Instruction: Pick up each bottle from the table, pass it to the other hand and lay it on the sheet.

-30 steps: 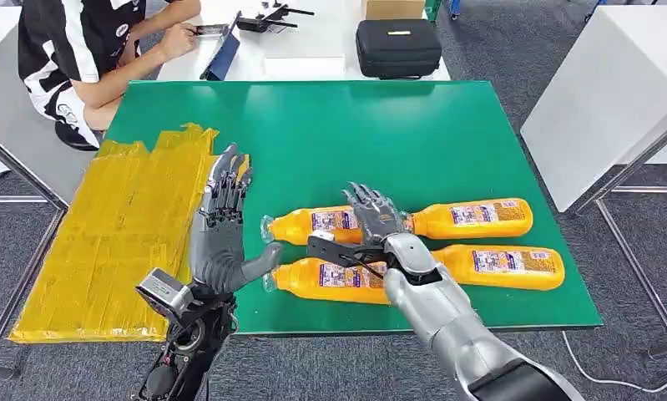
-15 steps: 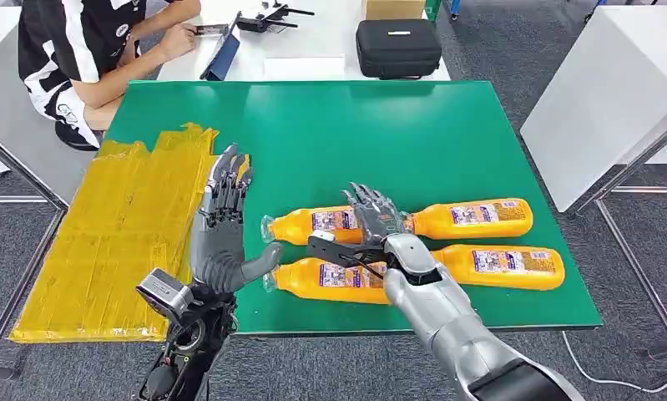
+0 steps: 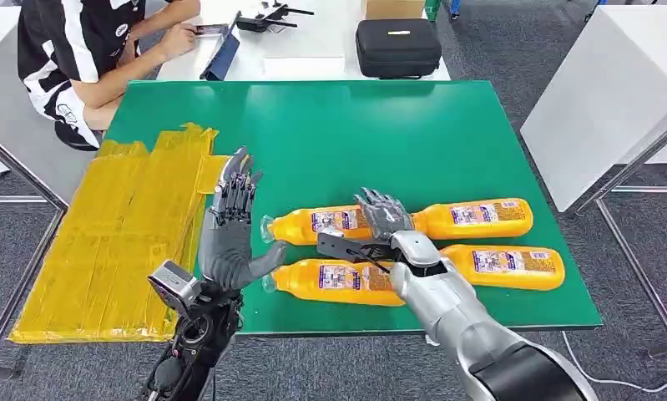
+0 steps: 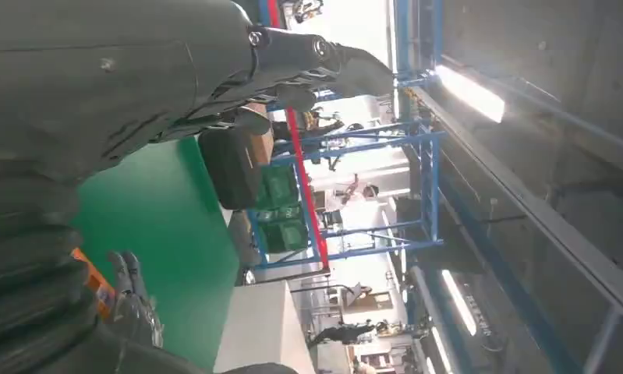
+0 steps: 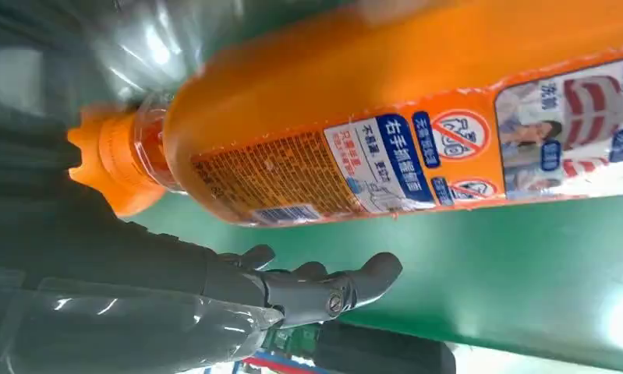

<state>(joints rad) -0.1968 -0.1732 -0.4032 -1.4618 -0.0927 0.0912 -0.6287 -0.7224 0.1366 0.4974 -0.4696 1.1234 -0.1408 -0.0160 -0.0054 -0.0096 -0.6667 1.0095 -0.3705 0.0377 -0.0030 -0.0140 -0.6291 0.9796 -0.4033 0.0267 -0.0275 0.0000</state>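
Four orange bottles are lying on their sides on the green table (image 3: 447, 125), in two rows near its front edge. The far-left bottle (image 3: 317, 224) and the near-left bottle (image 3: 334, 281) are sitting under the right hand (image 3: 386, 224), which is hovering over them with fingers spread and thumb out to the side, holding nothing (whether the fingertips are touching the far-left bottle cannot be told). The far-right bottle (image 3: 476, 216) and near-right bottle (image 3: 505, 266) are lying just beyond that arm. The left hand (image 3: 229, 230) is standing upright, fingers straight and apart, gripping nothing, between the bottles and the yellow sheet (image 3: 113, 242), which is covering the table's left part. A person (image 3: 79, 42) is sitting beyond the far-left corner, near a black case (image 3: 397, 46).
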